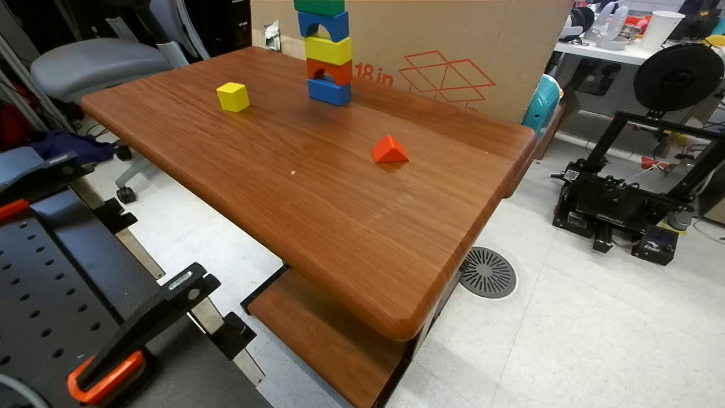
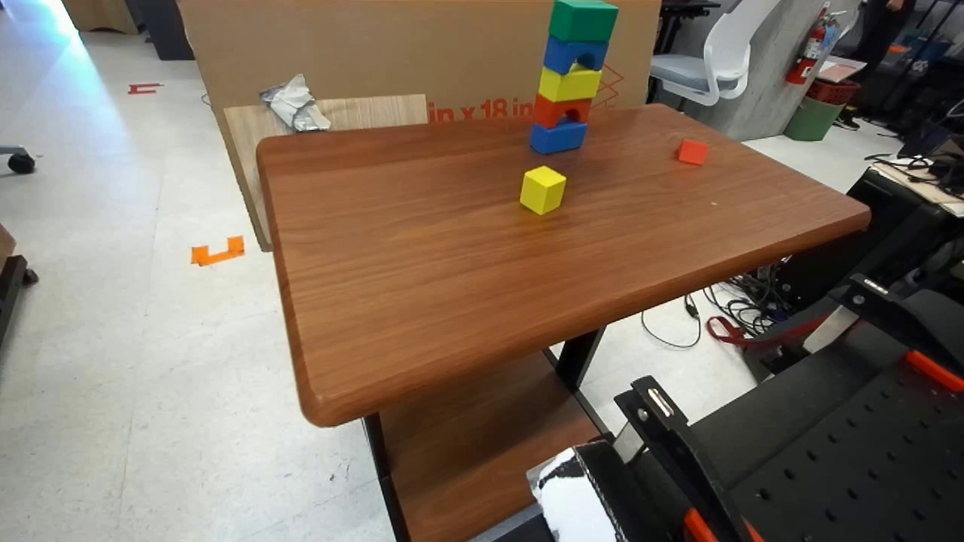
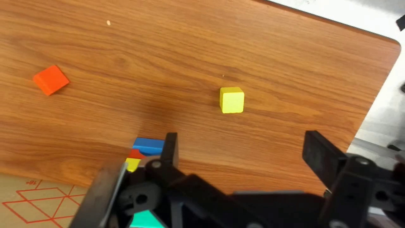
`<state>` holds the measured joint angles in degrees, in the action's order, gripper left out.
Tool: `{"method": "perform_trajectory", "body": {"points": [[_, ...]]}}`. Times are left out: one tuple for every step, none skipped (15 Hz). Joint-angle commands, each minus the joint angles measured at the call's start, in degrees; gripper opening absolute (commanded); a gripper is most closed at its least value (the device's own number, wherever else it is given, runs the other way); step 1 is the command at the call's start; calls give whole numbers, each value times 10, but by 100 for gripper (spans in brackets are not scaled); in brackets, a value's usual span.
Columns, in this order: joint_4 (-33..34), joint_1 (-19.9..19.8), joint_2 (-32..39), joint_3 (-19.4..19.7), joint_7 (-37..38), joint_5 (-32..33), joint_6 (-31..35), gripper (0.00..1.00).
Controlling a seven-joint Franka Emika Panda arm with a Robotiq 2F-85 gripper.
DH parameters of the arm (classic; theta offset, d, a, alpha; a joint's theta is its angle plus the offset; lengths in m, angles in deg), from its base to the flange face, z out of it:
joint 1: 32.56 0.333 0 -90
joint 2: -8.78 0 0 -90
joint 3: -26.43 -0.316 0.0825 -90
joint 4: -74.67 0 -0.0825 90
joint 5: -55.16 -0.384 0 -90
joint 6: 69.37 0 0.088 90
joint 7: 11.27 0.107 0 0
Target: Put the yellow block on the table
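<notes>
Partner: How does the gripper (image 3: 241, 142) look from your end?

Operator: Spread wide, by my wrist view. I have its 2 fingers (image 3: 171, 147) well apart, and the table (image 3: 284, 72) shows through the gap.

Partner: And the yellow block (image 2: 542, 191)?

Operator: It rests on the table; I get that from both exterior views. In my wrist view it lies farther up the picture than the fingertips, apart from them and sideways between the 2.

Partner: What stands near it?

Operator: The multicolour tower (image 2: 568, 85), upright on the table and apart from the block. I count 5 pieces in view: from the bottom up blue, red, yellow, blue, green. In my wrist view the gripper hides part of it.

Partner: And the red-orange piece (image 1: 389, 150)?

Operator: Also on the table, well apart from the block; in an exterior view I make out a wedge shape. Behind the tower, in both exterior views, I have the cardboard box (image 1: 447, 31); whether it touches the table I can't tell.
</notes>
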<state>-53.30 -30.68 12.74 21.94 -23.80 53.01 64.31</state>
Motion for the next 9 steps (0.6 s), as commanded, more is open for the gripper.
{"method": "perform_trajectory", "body": {"points": [[-1, 3, -1, 3, 0, -1, -2, 100], [-3, 3, -1, 3, 0, -1, -2, 100], [-4, 4, -1, 2, 0, -1, -2, 100], [-5, 4, -1, 2, 0, -2, -2, 100], [-6, 4, -1, 2, 0, -2, -2, 100], [-6, 4, -1, 2, 0, -2, -2, 100], [-6, 4, -1, 2, 0, -2, -2, 100], [-6, 4, -1, 2, 0, -2, -2, 100], [-6, 4, -1, 2, 0, -2, -2, 100]]}}
